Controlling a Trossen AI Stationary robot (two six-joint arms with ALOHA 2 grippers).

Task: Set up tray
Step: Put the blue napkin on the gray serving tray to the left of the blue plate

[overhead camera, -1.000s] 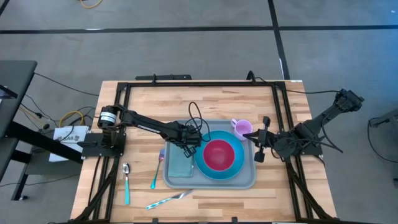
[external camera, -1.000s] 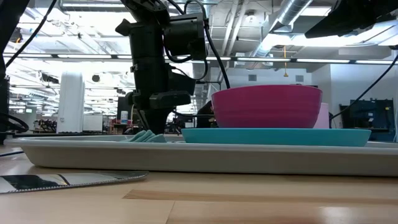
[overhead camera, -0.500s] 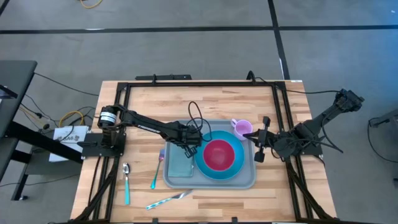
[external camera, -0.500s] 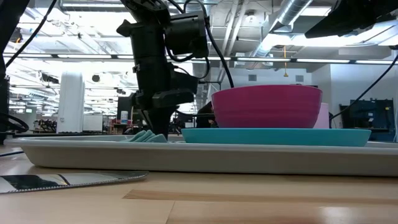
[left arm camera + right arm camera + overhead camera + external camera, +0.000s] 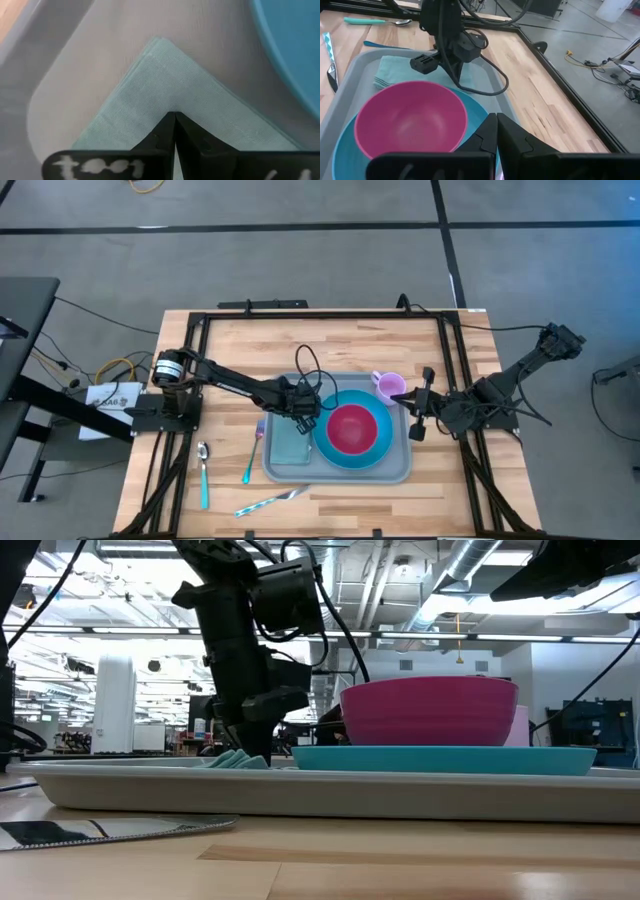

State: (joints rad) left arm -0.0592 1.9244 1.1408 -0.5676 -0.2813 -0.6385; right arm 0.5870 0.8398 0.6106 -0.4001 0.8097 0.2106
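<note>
The grey-blue tray [image 5: 400, 465] lies mid-table. On its left part lies a folded teal napkin [image 5: 289, 445], also seen in the left wrist view [image 5: 165, 85]. A blue plate [image 5: 330, 450] on the tray carries a magenta bowl [image 5: 352, 428]. A lilac cup [image 5: 388, 386] stands at the tray's far right corner. My left gripper [image 5: 300, 417] is shut, its tips [image 5: 175, 116] down at the napkin's far end. My right gripper [image 5: 408, 405] is shut and waits at the tray's right rim, touching nothing. My left gripper comes from above, slanting, with its shut fingertips [image 5: 257, 752] at the napkin's far end [image 5: 150, 75], near one corner. No cloth shows between the fingers. Whether the tips touch the napkin or stand just above it, I cannot tell. The napkin lies flat on the tray.
A teal-handled spoon [image 5: 203, 470] and a fork [image 5: 250, 460] lie on the wood left of the tray. A knife [image 5: 270, 500] lies by the near edge, also visible in the low view [image 5: 110, 828]. A black frame [image 5: 300, 315] borders the table.
My left arm's wrist has shifted slightly toward the table's left edge and tipped, while its shut fingertips have stayed at the napkin's far end. The napkin, plate and bowl have kept their places.
</note>
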